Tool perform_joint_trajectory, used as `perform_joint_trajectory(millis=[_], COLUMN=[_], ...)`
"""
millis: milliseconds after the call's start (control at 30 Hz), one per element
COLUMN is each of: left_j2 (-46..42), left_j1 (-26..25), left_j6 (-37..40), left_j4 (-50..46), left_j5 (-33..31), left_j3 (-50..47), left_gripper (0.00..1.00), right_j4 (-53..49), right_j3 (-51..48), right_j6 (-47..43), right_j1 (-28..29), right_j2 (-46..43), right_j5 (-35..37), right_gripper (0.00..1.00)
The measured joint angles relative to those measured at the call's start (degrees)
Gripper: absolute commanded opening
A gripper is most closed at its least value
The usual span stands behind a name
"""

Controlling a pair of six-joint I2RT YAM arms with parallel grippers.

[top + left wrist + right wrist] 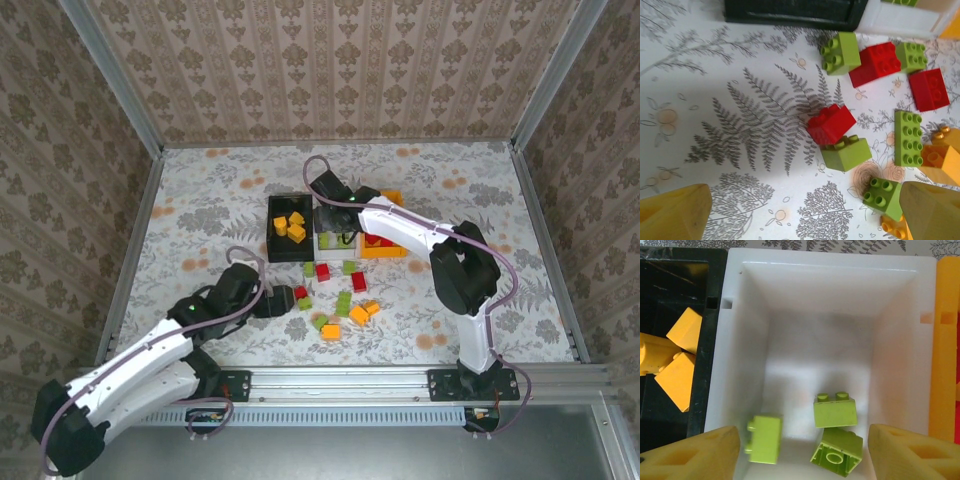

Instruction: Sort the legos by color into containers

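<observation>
My right gripper [802,455] hangs open over the white container [830,300]. Three lime green legos lie inside it: one blurred at the left [763,438], one on its side [835,411], one upside down [836,451]. The black container [670,300] holds orange-yellow legos [677,377]; the orange container [945,340] is on the right. My left gripper [805,215] is open low over the table, nothing between its fingers. Just ahead of it a red lego [831,123] leans on a green one [846,154], and another green lego [883,197] sits by its right finger.
Loose red, green and orange legos [340,295] lie scattered in front of the three joined containers [288,228] at the table's middle. Further ones are a red brick [875,63] and a long green brick [908,137]. Patterned walls ring the table.
</observation>
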Motion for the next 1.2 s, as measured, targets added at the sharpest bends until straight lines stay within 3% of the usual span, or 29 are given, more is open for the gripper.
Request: perform_joint_trajectory(millis=[367, 500, 633, 1033, 1200], left_j2=[21.20, 28.09, 32.59, 33.73, 28.83], left_j1=[-7.82, -8.46, -8.48, -9.27, -9.97], left_j6=[-1.22, -1.20, -1.27, -1.44, -1.68], left_j4=[12.52, 15.69, 18.08, 17.33, 13.29], left_j5=[-0.02, -0.22, -0.76, -2.03, -2.60], left_j3=[1.60, 3.96, 5.77, 6.27, 6.27], left_gripper=[0.89, 0.84, 0.71, 0.35, 0.34], right_j4=[2.80, 4.31, 4.79, 5.68, 5.81], right_j3=[-14.51, -18.69, -21.81, -24.90, -25.14], right_j6=[0.61, 1.20, 1.53, 1.60, 1.60], right_j1=[0.00, 0.00, 0.00, 0.00, -0.02], right_j2=[-14.25, -17.99, -20.17, -23.02, -23.50], right_j5=[-1.03, -1.09, -1.09, -1.05, -0.81], right_gripper=[0.71, 0.71, 0.71, 0.71, 0.71])
